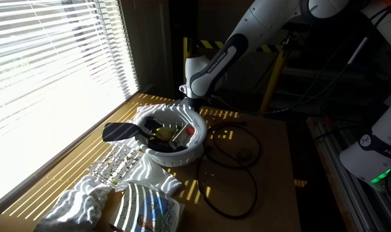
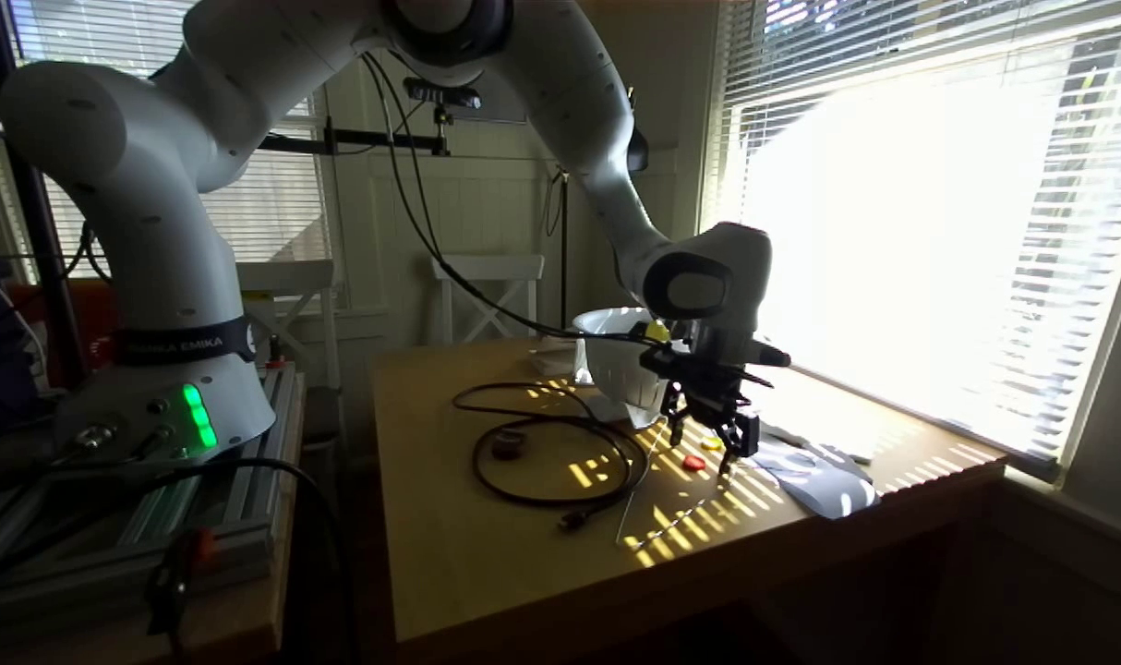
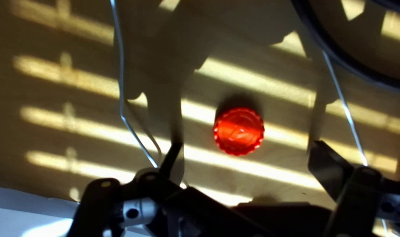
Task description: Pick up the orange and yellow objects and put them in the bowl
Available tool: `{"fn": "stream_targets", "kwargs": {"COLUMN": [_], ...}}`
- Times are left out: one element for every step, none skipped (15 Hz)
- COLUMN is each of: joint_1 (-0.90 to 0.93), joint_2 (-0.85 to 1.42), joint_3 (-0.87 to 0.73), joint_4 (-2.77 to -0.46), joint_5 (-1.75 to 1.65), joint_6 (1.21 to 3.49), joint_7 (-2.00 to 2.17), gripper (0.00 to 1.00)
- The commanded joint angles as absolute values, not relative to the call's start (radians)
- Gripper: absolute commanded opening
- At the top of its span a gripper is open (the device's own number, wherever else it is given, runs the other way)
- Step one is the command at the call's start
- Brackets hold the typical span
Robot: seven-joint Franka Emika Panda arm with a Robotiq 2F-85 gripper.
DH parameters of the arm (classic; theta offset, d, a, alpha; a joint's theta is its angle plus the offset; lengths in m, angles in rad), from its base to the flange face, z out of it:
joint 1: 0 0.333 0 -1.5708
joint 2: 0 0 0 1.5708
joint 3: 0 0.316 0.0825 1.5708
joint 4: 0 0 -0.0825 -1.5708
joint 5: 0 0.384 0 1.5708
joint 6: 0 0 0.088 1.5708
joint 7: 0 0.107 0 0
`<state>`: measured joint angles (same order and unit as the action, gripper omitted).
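Gripper [image 3: 247,154] wide, fingers well apart, aimed down low over the desk [image 2: 487,554]; can't tell if the tips touch it. Orange-red cap [image 3: 239,131], round, ridged edge, flat on the desk; in the wrist view it shows between the fingers, clear of both. Small yellow piece [image 2: 711,443] near the cap in an exterior view, shape too small to make out. Two thin wires [image 3: 121,82] on the desk, one each side of the cap.

White bowl [image 1: 200,129] upright near the gripper. Inside: yellow object [image 1: 165,132], pale box [image 1: 180,137], red round thing [image 1: 190,130], plus black spatula [image 1: 121,131] with its blade sticking out past the rim.

Black cable [image 3: 359,69] looped on the desk beside the bowl, dark round object [image 2: 508,444] inside the loop. Window side: silvery foil sheet [image 1: 115,164] and plastic bag [image 1: 150,175] just beside the bowl, then book [image 1: 150,209] and white cloth [image 1: 73,209]. Blinds [image 1: 99,32] along that edge, sun stripes on everything.
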<state>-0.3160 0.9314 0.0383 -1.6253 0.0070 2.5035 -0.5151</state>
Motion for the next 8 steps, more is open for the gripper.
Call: {"fn": "stream_targets", "kwargs": {"joint_1": [-0.302, -0.294, -0.291, -0.295, -0.295, -0.294, -0.287, -0.284], "joint_2": [0.908, 0.899, 0.883, 0.864, 0.837, 0.814, 0.789, 0.772], "joint_3": [0.028, 0.02, 0.015, 0.021, 0.025, 0.024, 0.017, 0.014], "joint_4": [-1.683, -1.697, -1.716, -1.738, -1.77, -1.798, -1.824, -1.846], "joint_5": [-0.012, -0.019, -0.025, -0.023, -0.025, -0.029, -0.033, -0.034], "joint_6": [2.552, 2.555, 2.553, 2.558, 2.57, 2.569, 2.563, 2.563], "joint_7": [-0.475, -0.463, -0.46, -0.466, -0.476, -0.479, -0.468, -0.464], "gripper": [0.74, 0.71, 0.65, 0.57, 0.51, 0.42, 0.35, 0.29]}}
